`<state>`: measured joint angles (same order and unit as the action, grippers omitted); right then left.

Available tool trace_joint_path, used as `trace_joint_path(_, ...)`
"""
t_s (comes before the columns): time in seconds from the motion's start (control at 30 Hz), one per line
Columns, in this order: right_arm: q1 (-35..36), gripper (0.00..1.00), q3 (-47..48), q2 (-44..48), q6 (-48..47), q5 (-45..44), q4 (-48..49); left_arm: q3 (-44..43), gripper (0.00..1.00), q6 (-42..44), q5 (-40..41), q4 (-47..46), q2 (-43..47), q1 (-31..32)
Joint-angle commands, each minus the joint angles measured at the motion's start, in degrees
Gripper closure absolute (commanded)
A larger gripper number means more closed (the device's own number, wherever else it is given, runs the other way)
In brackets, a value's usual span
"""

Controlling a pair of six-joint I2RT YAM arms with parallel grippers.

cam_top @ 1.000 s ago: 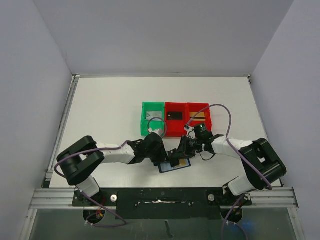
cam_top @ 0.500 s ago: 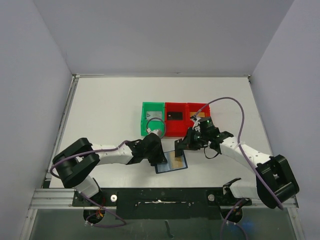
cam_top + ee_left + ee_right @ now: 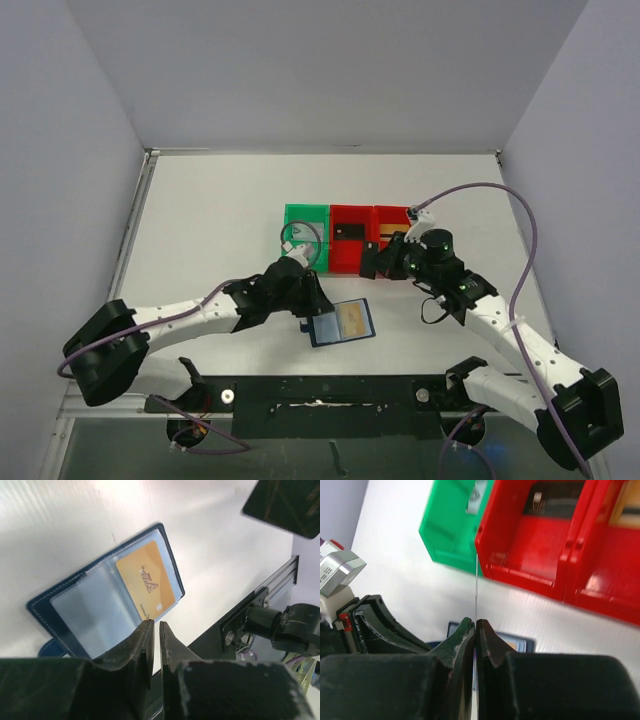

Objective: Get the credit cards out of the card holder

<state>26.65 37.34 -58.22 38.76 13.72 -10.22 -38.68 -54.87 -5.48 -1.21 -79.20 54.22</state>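
While the card holder (image 3: 342, 323) lies open on the table (image 3: 200, 230), in front of the green tray (image 3: 305, 238) and the two red trays (image 3: 350, 240), an orange card (image 3: 146, 587) sits in one of its clear pockets. The left gripper (image 3: 155, 625) hangs at the holder's left edge, its fingers almost together with only a slit between them and nothing in it. The right gripper (image 3: 475, 622) is raised in front of the red trays, pinching a thin dark card (image 3: 285, 502) on edge.
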Motion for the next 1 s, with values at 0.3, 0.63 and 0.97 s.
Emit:
trace_joint_path(0.3, 4.8, 1.00, 5.5, -0.2, -50.0, -14.6, 8.2, 1.7, 0.61, 9.1, -0.2, 17.5, 22.3, -22.2)
trace_joint_path(0.63, 4.7, 1.00, 8.6, -5.4, -60.6, -10.2, 10.6, -5.2, 0.30, 22.7, -3.8, 30.0, 23.7, -44.3)
trace_joint_path(0.97, 3.0, 1.00, 13.8, -14.4, -66.8, -6.8, 7.3, -0.1, 0.27, 28.0, -1.8, 25.4, 30.4, -48.6)
